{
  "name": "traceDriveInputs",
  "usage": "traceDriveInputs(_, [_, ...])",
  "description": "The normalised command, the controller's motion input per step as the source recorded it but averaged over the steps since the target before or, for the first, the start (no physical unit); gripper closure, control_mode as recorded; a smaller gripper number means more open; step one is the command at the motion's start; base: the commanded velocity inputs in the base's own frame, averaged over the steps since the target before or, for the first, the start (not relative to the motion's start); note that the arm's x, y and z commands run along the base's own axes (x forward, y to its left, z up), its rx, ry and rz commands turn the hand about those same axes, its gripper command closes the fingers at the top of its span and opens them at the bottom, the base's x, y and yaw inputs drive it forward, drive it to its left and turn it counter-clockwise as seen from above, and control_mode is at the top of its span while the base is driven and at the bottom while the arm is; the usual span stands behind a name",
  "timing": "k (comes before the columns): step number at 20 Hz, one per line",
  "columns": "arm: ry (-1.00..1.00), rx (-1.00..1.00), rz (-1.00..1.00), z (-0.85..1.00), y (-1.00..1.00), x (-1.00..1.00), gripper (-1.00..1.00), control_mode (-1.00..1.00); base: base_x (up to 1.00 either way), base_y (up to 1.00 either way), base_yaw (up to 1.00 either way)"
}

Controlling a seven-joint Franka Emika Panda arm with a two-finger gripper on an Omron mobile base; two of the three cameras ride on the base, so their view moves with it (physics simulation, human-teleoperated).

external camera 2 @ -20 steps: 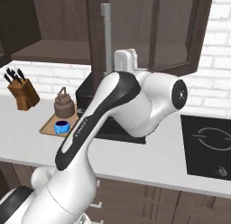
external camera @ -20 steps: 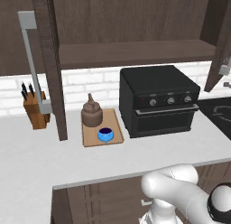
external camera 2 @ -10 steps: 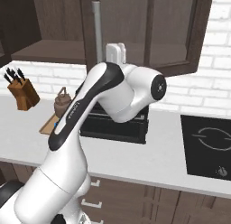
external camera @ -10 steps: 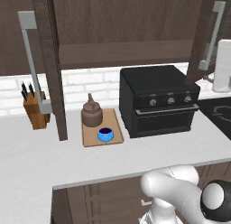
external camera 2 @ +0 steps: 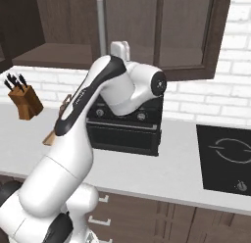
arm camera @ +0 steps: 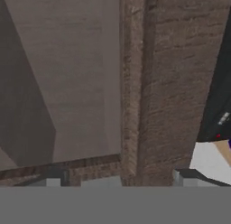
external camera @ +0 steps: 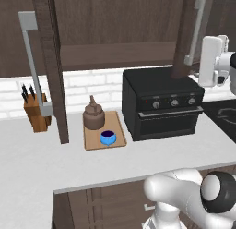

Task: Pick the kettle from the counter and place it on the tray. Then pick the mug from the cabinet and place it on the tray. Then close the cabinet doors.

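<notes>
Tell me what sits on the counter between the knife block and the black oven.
In the left base view, the tray lies between the knife block and the oven, carrying the kettle and the mug. The open left cabinet door also hangs across that stretch.

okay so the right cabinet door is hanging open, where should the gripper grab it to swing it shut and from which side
Grip the long vertical grey bar handle on the right cabinet door, probably near its lower half. The bar stands off the door face on mounts, so open jaws can straddle it horizontally, coming from the handle side, where the gripper already is. The pane and frame are flat, offering no real hold.
</notes>
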Motion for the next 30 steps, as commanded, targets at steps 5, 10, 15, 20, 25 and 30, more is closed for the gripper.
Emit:
traceDriveInputs(5, [0.00,0.00,0.00,-0.12,0.00,0.94,-1.00,-1.00,0.00,0.00,0.00])
traceDriveInputs(10, [0.00,0.00,-0.04,-0.01,0.00,0.69,-1.00,-1.00,0.00,0.00,0.00])
traceDriveInputs(15, [-0.05,0.00,-0.20,-0.02,0.00,0.30,-1.00,-1.00,0.00,0.00,0.00])
traceDriveInputs(20, [-0.03,0.00,-0.31,-0.01,-0.04,0.53,-1.00,-1.00,0.00,0.00,0.00])
traceDriveInputs(25, [0.01,0.00,-0.29,-0.04,-0.03,0.55,-1.00,-1.00,0.00,0.00,0.00])
traceDriveInputs(30, [0.09,0.00,-0.27,-0.18,-0.13,0.46,-1.00,-1.00,0.00,0.00,0.00])
